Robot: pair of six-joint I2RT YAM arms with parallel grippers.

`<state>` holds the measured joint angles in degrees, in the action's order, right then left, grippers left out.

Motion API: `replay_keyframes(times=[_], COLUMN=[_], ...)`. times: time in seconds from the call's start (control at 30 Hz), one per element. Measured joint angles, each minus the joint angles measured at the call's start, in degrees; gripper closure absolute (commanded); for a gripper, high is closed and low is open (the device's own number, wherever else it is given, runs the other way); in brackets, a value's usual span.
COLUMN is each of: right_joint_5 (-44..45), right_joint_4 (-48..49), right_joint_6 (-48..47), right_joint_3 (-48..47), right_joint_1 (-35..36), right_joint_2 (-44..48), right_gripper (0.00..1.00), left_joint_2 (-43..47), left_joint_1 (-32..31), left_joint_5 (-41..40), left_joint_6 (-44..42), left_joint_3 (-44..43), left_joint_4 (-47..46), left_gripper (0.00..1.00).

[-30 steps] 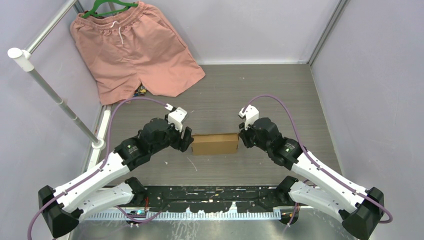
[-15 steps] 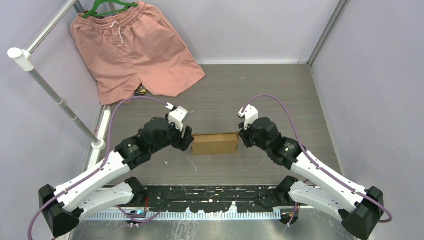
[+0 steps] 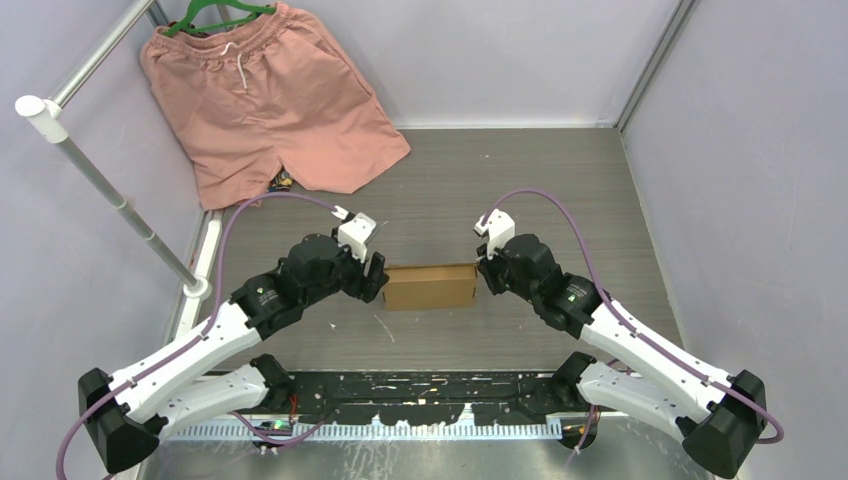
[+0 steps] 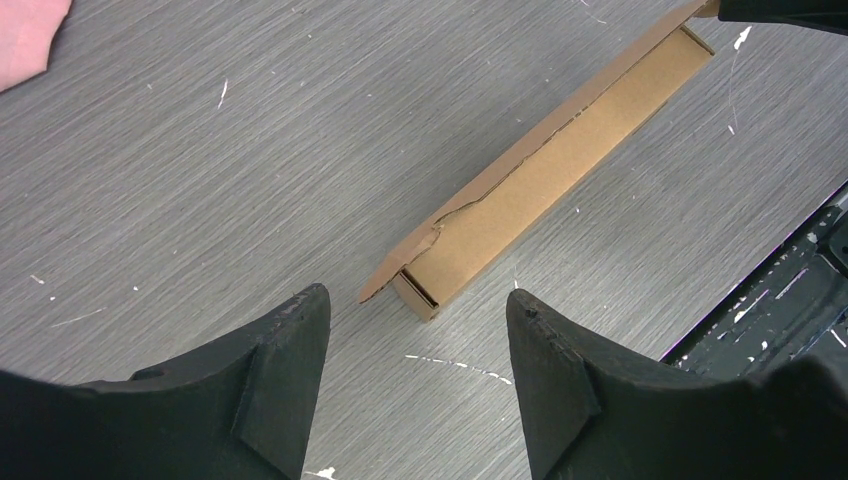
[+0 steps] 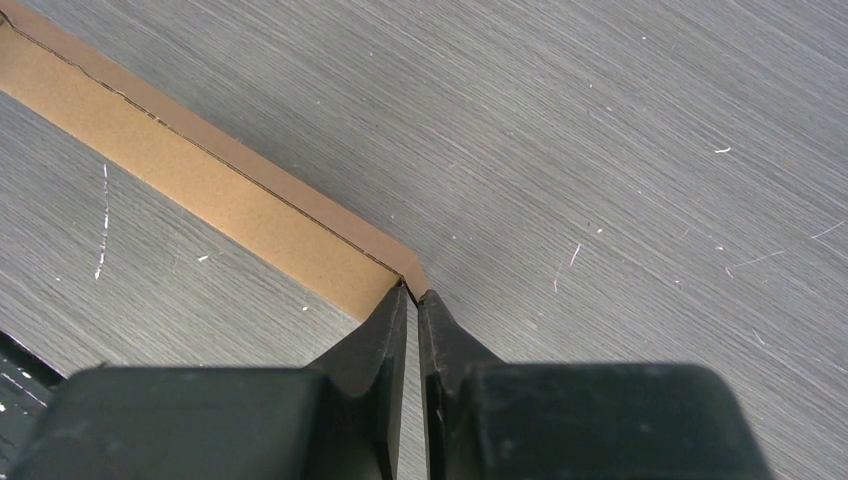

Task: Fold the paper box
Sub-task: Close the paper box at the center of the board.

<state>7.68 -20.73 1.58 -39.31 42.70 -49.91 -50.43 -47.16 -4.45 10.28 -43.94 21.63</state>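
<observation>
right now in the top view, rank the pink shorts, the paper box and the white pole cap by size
1. pink shorts, by far the largest
2. paper box
3. white pole cap, smallest, though it sits raised, nearer the camera, which may enlarge it

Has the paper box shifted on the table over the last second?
No. The paper box lies at the same spot relative to the black base rail in the top view.

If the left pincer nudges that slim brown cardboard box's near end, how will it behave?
The slim brown cardboard box is probably light and would slide, not roll, on the grey table. Its lid flap gapes along a ragged edge, so it may flex or lift. With the right pincer pinching the far corner, it might pivot there.
</observation>
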Motion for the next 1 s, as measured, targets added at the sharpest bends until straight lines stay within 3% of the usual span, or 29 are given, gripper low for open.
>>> replay_keyframes(times=[0.3,0.37,0.6,0.67,1.0], right_joint_5=[0.02,0.00,0.00,0.00,0.00], right_joint_4=[0.02,0.02,0.02,0.02,0.02], right_joint_6=[-0.02,-0.02,-0.04,-0.02,-0.02], right_joint_3=[0.00,0.00,0.00,0.00,0.00], right_joint_1=[0.00,0.00,0.00,0.00,0.00], right_joint_2=[0.00,0.00,0.00,0.00,0.00], right_gripper=[0.86,0.86,0.87,0.87,0.88], left_joint_2=[0.00,0.02,-2.38,-3.21,-4.98], left_joint_1=[0.00,0.00,0.00,0.00,0.00], left_joint_5=[-0.09,-0.63,-2.97,-3.15,-3.72], left_joint_6=[0.00,-0.02,0.11,0.15,0.15], left_joint_3=[0.00,-0.02,-1.29,-1.29,-1.29], left_joint_4=[0.07,0.24,1.36,1.42,1.29], left_gripper=[0.35,0.45,0.60,0.69,0.66])
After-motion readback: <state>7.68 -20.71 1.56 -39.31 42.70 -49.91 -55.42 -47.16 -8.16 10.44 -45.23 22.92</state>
